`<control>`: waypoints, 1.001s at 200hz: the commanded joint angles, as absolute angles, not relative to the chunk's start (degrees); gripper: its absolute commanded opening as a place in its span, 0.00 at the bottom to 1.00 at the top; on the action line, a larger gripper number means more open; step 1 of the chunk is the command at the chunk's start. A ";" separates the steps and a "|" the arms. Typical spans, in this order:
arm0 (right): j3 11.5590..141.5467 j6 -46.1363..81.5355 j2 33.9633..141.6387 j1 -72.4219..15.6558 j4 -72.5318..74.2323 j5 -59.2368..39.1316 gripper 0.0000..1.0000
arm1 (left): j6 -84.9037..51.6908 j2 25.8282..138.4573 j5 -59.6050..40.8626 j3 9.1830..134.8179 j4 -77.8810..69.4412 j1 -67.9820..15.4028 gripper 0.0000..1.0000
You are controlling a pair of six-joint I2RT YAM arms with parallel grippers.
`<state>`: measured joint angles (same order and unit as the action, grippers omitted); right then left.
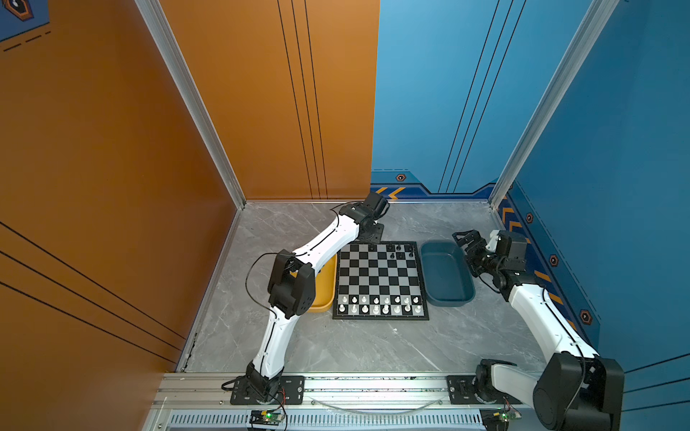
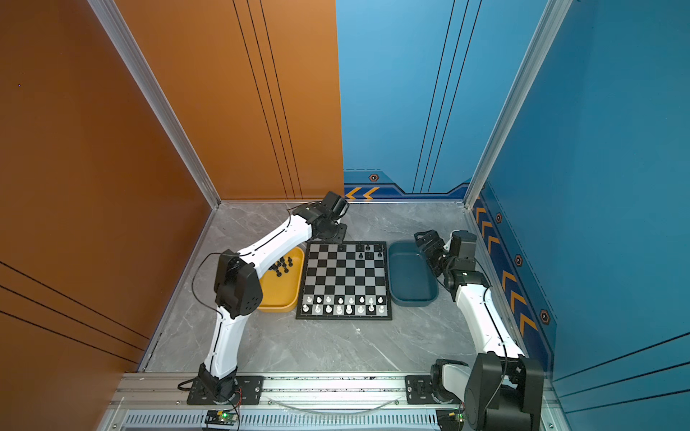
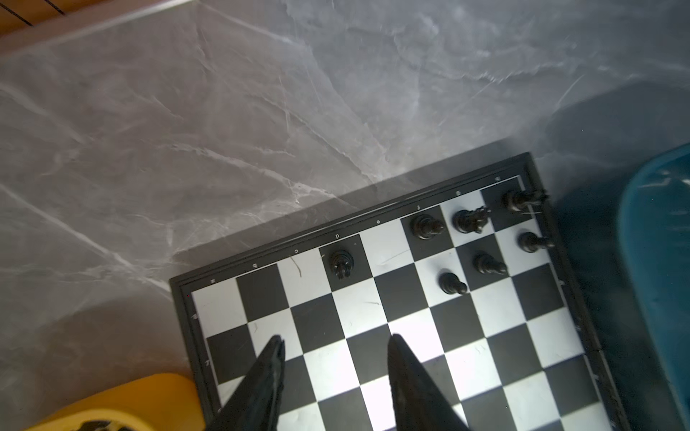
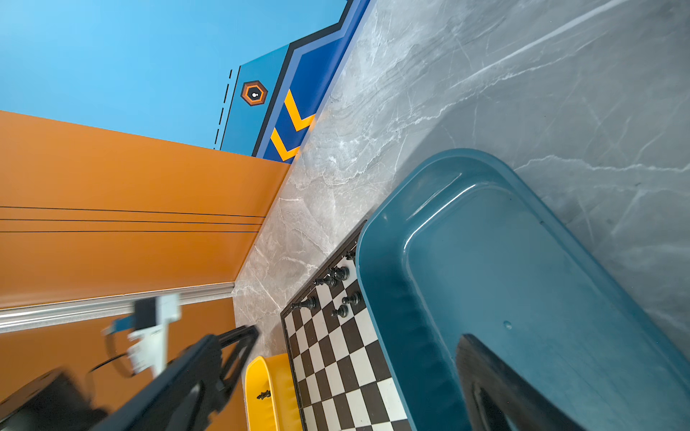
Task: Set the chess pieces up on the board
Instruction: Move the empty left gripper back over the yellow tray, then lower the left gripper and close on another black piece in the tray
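- Left gripper [image 3: 336, 337], closest to the lens in the left wrist view: two dark fingers [image 3: 409, 377] set moderately apart, bare checks showing in the gap, nothing clamped.
- Fingertips over the board [image 3: 496, 309], near one corner of its black frame.
- Chess pieces [image 3: 470, 220] on the board: seven standing, four in the outermost row and three in the row next to it; six grouped toward the corner beside the dark blue tray [image 3: 657, 239], one alone [image 3: 341, 263] closer to the fingertips yet clear of both.
- In both top views, same gripper at the upper left corner of the board; board in the lower centre of the frame, flat on the grey marbled table [image 1: 373, 347].
- Further chess pieces bunched [image 2: 282, 265] in the upper half of the yellow tray [image 2: 282, 293], just left of the board, partly masked by the left arm.
- White chessmen [image 1: 379, 304] in two rows along the lower edge of the board.
- Dark blue tray just right of the board.
- Right gripper [image 1: 464, 239] at the right of the frame, over the upper right end of the dark blue tray; in the right wrist view, fingers spread wide, both trays and board visible in the gap, nothing held.
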<state>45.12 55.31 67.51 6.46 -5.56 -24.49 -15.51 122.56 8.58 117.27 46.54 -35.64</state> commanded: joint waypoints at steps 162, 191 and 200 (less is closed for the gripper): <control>45.90 55.02 66.40 5.20 -6.61 -24.70 1.00 | -22.68 91.90 14.90 72.22 42.79 -13.93 0.52; 45.84 54.93 66.11 5.11 -6.78 -24.42 1.00 | -22.76 94.88 13.51 72.27 41.25 -13.36 0.53; 45.92 54.84 66.04 5.10 -6.90 -24.31 1.00 | -22.76 95.71 13.21 72.48 40.98 -13.27 0.53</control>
